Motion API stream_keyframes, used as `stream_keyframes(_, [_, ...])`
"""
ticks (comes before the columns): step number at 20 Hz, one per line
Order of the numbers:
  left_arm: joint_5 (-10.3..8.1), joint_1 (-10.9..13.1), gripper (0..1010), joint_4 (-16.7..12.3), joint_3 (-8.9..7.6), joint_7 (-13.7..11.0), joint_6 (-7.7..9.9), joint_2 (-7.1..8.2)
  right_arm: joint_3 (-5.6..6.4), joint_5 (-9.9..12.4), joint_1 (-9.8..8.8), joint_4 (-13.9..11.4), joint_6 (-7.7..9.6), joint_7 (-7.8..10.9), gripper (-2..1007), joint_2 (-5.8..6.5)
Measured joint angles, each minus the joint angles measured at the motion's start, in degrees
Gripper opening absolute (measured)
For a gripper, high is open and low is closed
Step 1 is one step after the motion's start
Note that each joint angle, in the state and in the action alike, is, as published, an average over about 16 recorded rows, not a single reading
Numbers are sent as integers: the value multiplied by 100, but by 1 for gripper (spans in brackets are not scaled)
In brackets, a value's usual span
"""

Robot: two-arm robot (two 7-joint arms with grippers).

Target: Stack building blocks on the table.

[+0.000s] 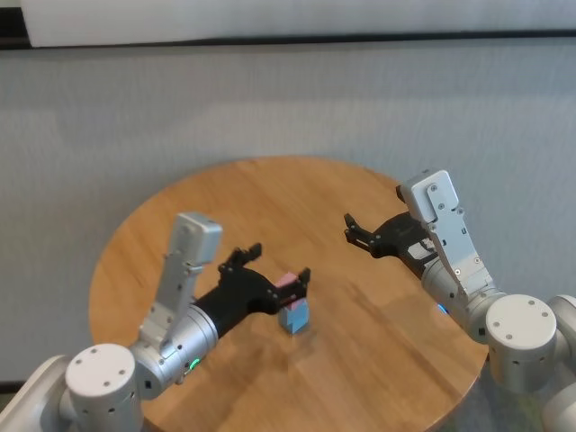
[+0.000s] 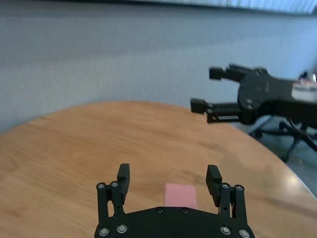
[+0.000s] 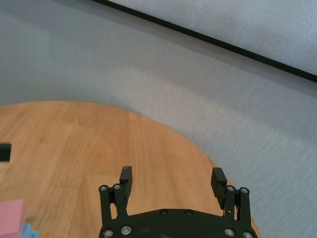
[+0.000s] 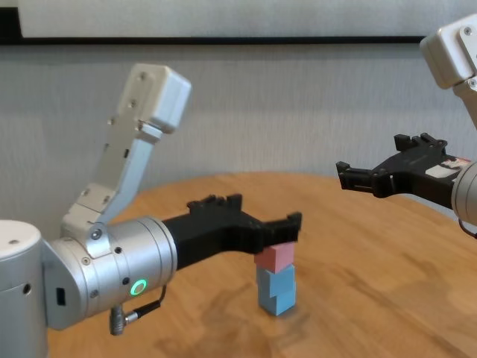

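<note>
A stack of building blocks stands near the middle of the round wooden table (image 1: pixel 270 193). The pink block (image 1: pixel 288 281) is on top, with light blue blocks (image 1: pixel 294 316) under it. In the chest view the pink block (image 4: pixel 275 257) rests squarely on the blue ones (image 4: pixel 277 289). My left gripper (image 1: pixel 279 265) is open, its fingers either side of the pink block without touching it. The left wrist view shows the pink top (image 2: pixel 181 195) between the spread fingers. My right gripper (image 1: pixel 351 228) hovers open and empty over the table, to the right of the stack.
The table's curved edge runs well behind and to the right of the stack. A grey wall stands behind the table. An office chair base (image 2: pixel 287 133) sits on the floor beyond the table's rim.
</note>
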Motion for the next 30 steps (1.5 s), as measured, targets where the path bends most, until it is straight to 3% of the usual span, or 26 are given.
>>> stream_keyframes(8, [-119,228,1000,-155,-316,301,-518,-111,0,0,0,0,0,0,1005,0])
stream_keyframes(15, [-32,379,1000,-265,-525,518,-835,-208,0,0,0,0,0,0,1005,0])
stream_keyframes(24, [142,492,1000,-314,-709,757,-905,-354,3,0,-2,0,-15,11,1005,-1])
stream_keyframes(30, [214,541,1000,-321,-803,824,-874,-451,23,25,-27,-20,-163,136,1005,-14])
